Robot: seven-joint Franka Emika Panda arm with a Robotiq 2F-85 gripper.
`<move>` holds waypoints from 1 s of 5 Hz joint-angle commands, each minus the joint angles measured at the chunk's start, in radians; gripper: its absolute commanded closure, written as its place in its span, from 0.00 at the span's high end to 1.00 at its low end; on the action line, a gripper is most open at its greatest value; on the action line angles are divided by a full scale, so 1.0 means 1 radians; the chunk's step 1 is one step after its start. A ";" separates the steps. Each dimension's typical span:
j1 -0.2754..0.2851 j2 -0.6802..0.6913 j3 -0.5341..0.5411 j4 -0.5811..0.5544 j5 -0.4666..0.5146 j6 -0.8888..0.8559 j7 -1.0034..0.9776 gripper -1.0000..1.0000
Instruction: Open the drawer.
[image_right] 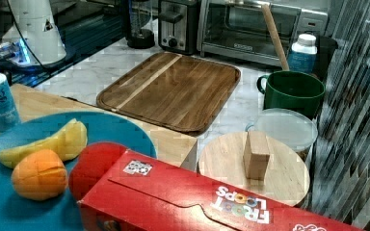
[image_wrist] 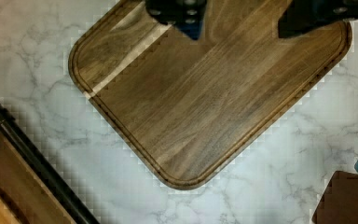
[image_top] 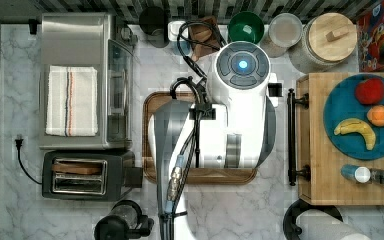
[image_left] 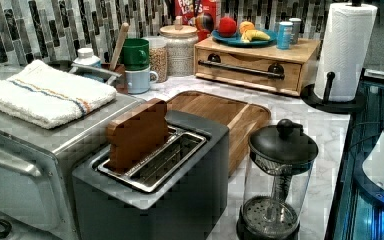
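Gripper fingers [image_wrist: 182, 11] hung spread apart and empty above the brown tray [image_wrist: 205, 93]. In the top view the closed drawer [image_top: 305, 140] sat at the arm's three o'clock, its black bar handle [image_top: 292, 137] untouched. Approach had barely begun; next, reach and clasp that bar. The left and wrist views showed the drawer front [image_left: 250, 70].
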 commanded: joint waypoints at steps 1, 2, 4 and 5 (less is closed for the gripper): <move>0.000 0.002 0.001 0.000 0.000 0.001 -0.002 1.00; -0.008 -0.006 -0.011 -0.022 0.007 -0.005 -0.079 1.00; -0.053 -0.062 -0.048 -0.129 0.021 0.070 -0.346 1.00; -0.079 -0.052 -0.065 -0.116 0.009 0.044 -0.465 1.00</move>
